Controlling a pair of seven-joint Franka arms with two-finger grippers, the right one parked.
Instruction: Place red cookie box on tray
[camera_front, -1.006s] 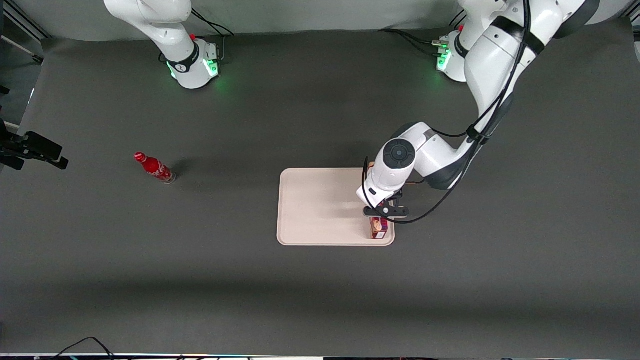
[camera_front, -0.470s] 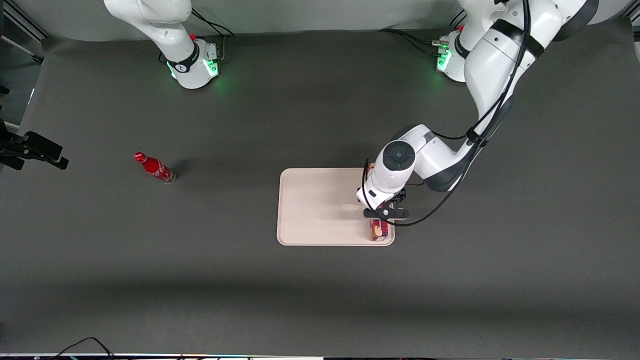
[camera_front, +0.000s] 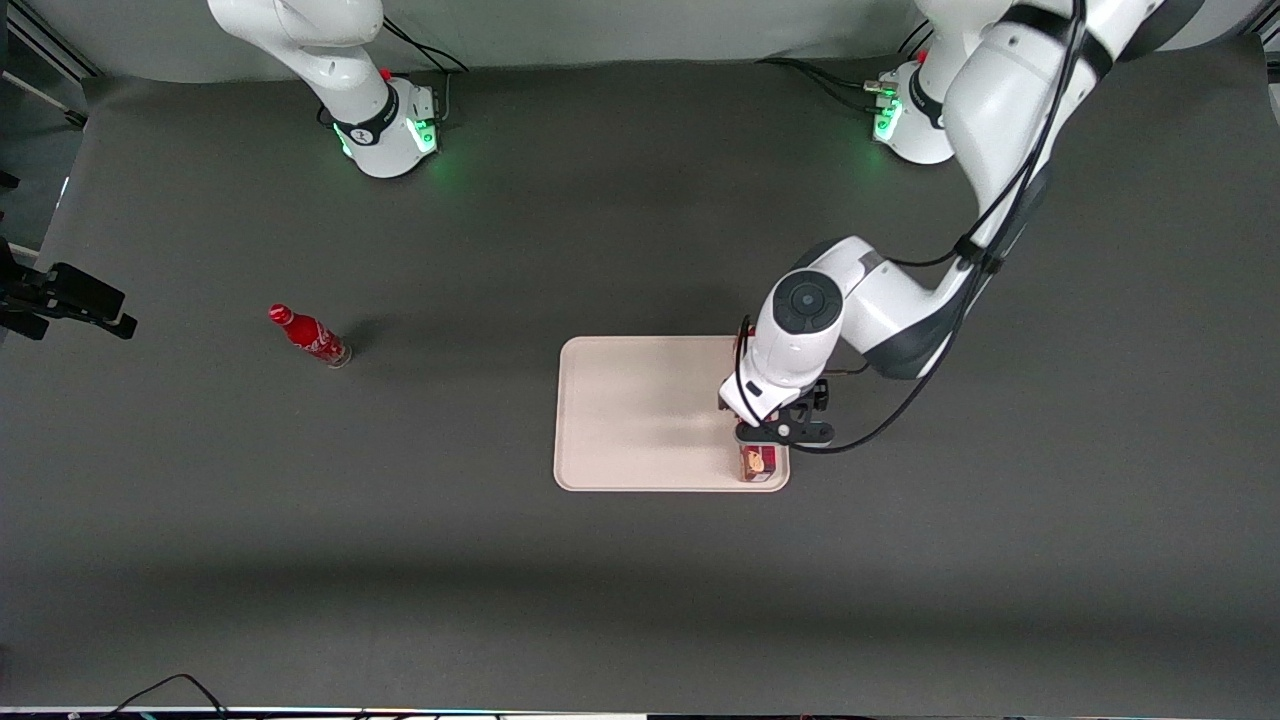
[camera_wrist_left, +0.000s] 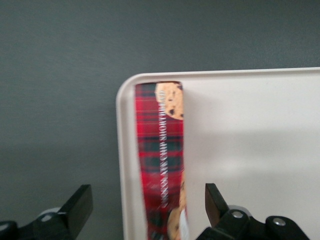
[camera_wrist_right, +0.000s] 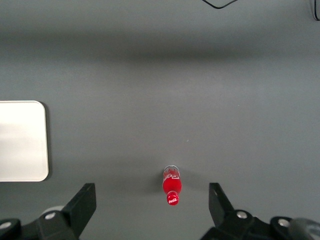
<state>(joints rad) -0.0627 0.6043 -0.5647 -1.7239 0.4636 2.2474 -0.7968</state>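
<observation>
I note the long red plaid cardboard cookie box lying inside the pale beige rectangular tray along its rim; the black two-finger gripper hangs above, fingers spread wide, touching nothing.

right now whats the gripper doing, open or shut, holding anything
Left gripper: open, holding nothing. It is above the red cookie box, which lies on the tray along one edge, with a finger on each side, apart from it.
</observation>
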